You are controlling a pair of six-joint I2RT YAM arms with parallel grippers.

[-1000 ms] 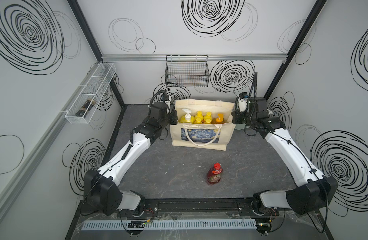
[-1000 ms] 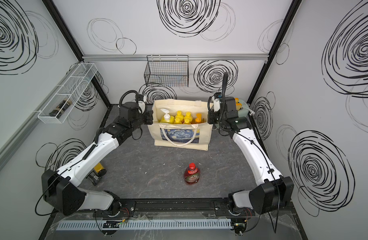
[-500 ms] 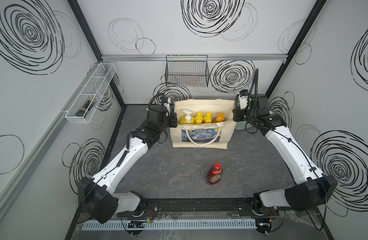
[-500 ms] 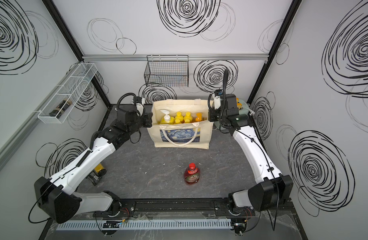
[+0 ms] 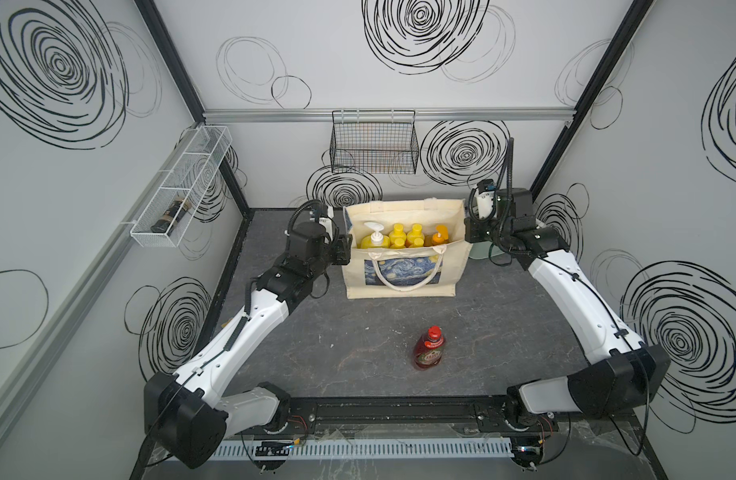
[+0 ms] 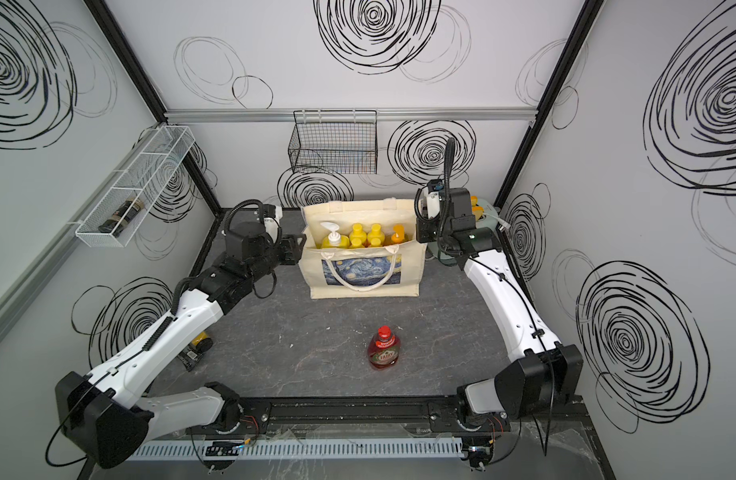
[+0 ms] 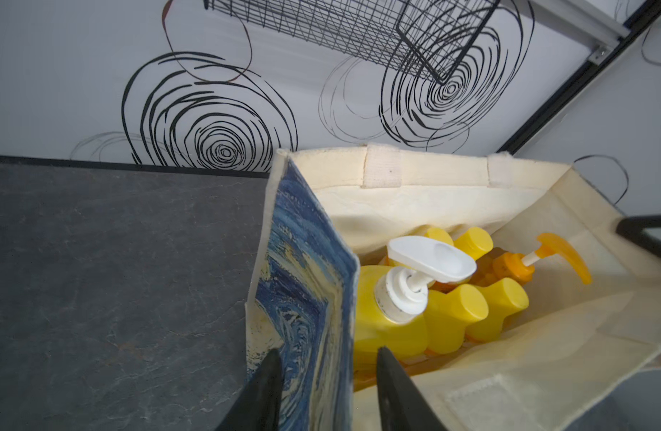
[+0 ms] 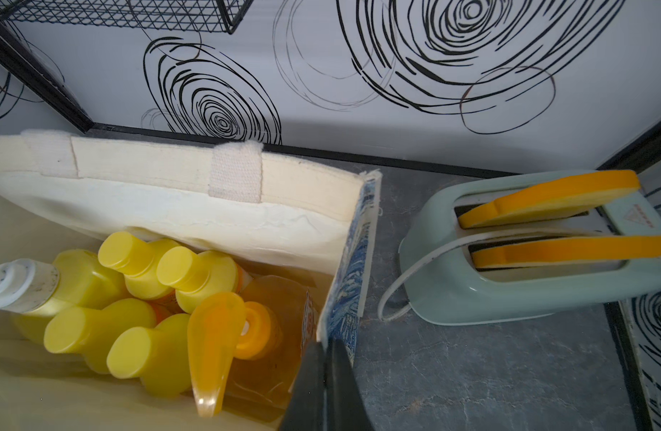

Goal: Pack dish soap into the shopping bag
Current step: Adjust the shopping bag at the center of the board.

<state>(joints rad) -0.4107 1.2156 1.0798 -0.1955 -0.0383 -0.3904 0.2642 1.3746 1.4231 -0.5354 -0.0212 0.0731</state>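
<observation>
Crowding the shopping bag (image 5: 455, 270) are six bottles (image 5: 416, 230)

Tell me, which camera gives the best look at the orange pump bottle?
The right wrist view: the orange pump bottle is close and large, showing pump, neck and clear body inside the shopping bag. The left wrist view catches only its pump and shoulders behind the yellow bottles; both top views show a tiny orange top.
</observation>
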